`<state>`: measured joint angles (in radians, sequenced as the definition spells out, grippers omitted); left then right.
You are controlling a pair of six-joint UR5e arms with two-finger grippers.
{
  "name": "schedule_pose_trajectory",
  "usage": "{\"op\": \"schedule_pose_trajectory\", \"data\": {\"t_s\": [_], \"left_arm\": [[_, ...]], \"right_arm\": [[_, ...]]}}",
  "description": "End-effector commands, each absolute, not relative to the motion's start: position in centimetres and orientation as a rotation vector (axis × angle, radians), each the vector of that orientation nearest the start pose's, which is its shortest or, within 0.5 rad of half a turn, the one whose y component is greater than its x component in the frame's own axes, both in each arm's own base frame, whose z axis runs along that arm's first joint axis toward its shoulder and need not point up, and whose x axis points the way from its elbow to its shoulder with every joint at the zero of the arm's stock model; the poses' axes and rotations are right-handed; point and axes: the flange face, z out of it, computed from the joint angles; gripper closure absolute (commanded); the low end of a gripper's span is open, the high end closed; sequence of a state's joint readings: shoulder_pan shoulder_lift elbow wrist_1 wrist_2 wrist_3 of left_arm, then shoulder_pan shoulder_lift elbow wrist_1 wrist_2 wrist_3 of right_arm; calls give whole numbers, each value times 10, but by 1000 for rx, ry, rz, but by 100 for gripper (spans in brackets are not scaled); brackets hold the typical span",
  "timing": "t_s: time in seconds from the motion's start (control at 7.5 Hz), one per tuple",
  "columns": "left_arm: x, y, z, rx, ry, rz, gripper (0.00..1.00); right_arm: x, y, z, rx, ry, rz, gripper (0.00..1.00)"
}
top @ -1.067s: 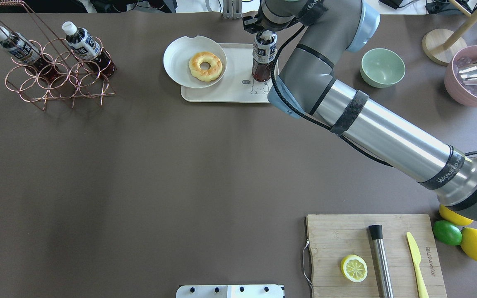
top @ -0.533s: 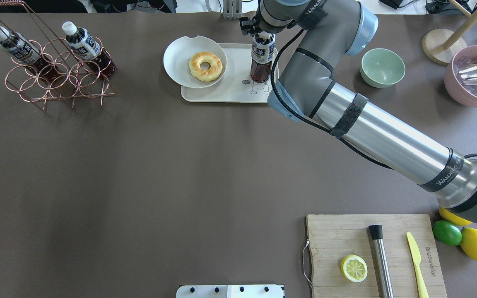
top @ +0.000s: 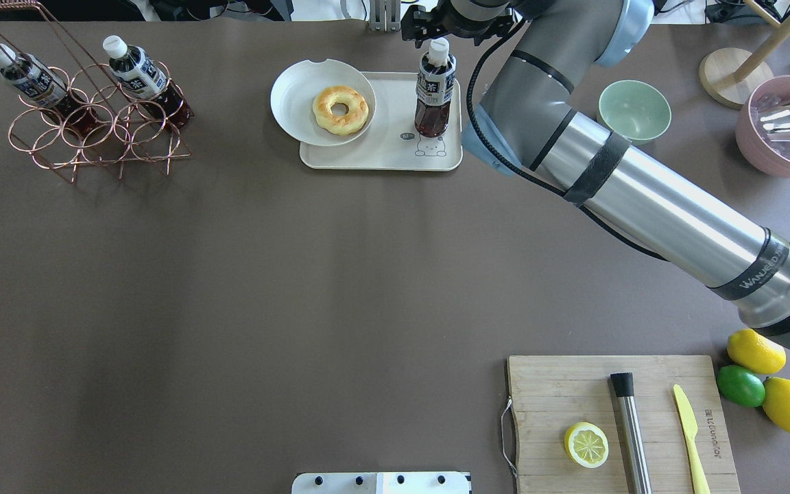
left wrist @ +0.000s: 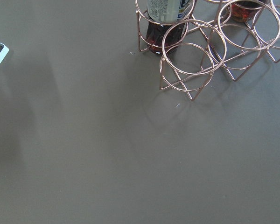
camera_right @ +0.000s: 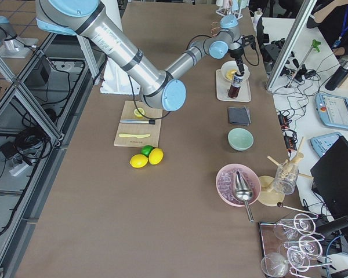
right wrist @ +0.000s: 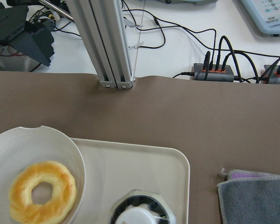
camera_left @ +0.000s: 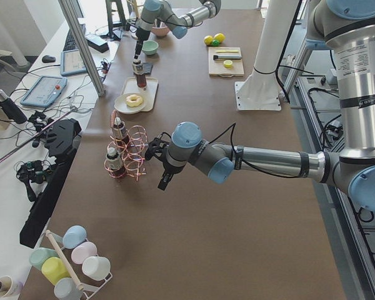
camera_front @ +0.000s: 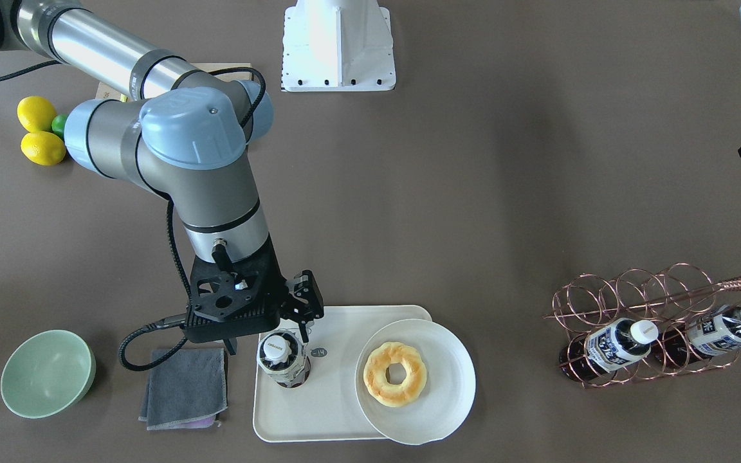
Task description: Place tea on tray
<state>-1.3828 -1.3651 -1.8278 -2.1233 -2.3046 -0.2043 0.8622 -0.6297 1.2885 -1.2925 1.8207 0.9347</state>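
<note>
Evidently the right gripper (top: 453, 20) has released: a second ago its jaws were clamped at the cap of the tea (top: 434, 92), and now they stand spread and empty, lifted clear above it. I see the bottle upright on the right end of the tray (top: 374, 154), at the table's far side, beside the white plate (top: 289, 92) and just behind the bear drawing. I judge placement done, with only withdrawal remaining.

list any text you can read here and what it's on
"WANUSED", the rest cut off: right arm's black band.
tea label: white characters, too blurred to read.
tray sticker beside the bear: too small to read.
wooden cutting board: wording near its right edge, illegible.
</note>
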Motion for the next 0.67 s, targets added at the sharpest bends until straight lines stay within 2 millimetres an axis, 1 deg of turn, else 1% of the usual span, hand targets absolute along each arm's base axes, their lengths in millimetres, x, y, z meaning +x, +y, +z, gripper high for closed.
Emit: {"op": "schedule_pose_trajectory", "data": {"t_s": [0.0,0.13,0.27,0.4,0.53], "left_arm": [[-15,-425,579,368,863,128,3],[-23,-424,587,325,874,91,3],[-24,-419,595,306,872,136,2],[-25,-410,606,274,858,187,2],[-28,-410,614,212,846,198,2]], "right_arm": [[-361,-680,196,324,-840,97,0],[-331,-680,212,263,-821,71,0],[-302,-674,234,225,-774,33,0],[-271,-662,257,200,-765,-3,0],[-234,-655,280,183,-782,-17,0]]}}
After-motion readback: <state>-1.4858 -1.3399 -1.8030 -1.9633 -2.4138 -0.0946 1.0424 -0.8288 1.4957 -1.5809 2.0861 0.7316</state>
